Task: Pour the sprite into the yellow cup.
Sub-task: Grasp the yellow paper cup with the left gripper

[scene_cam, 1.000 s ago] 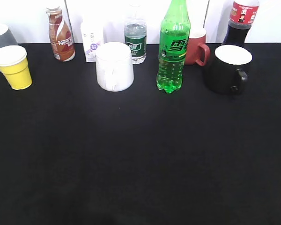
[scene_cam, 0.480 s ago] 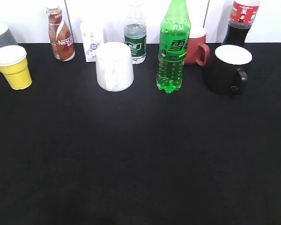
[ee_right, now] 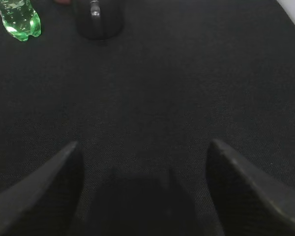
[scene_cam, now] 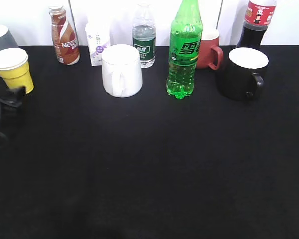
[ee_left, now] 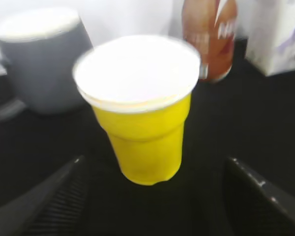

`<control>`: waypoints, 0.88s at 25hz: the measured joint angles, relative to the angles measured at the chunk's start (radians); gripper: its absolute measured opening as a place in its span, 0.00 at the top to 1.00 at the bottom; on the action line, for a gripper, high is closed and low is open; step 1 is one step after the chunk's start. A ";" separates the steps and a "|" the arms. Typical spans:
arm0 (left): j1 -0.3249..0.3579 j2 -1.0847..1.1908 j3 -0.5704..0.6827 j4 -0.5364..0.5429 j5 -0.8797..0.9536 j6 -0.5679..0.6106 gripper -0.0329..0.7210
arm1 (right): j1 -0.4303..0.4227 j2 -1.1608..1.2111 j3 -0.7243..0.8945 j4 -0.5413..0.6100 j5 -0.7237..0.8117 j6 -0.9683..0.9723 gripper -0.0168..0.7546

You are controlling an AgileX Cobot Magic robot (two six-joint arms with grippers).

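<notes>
The yellow cup stands upright at the far left of the black table. In the left wrist view the yellow cup is close ahead, its white inside empty. My left gripper is open, its fingers just short of the cup and not touching it. It shows at the left edge in the exterior view, just in front of the cup. The sprite stands upright at the back middle, untouched. My right gripper is open and empty over bare table, with the sprite's base far off at the upper left.
A grey mug stands behind the cup. Along the back are a Nescafe bottle, a milk carton, a water bottle, a red mug and a cola bottle. A white mug and a black mug stand further forward.
My left gripper has come into the exterior view at the left edge, close in front of the yellow cup. The bottles and cups have not moved.
</notes>
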 joint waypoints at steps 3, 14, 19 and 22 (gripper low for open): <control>0.000 0.103 -0.069 -0.025 -0.051 0.000 0.10 | 0.000 0.000 0.000 0.000 0.000 0.000 0.22; 0.001 0.341 -0.358 -0.031 -0.108 -0.005 0.11 | 0.000 0.000 0.000 0.000 0.000 0.000 0.22; 0.002 0.384 -0.366 -0.008 -0.229 -0.008 0.14 | 0.000 0.000 0.000 0.000 0.000 0.000 0.22; 0.002 0.385 -0.366 0.003 -0.230 -0.007 0.19 | 0.000 0.000 0.000 0.000 0.000 0.000 0.22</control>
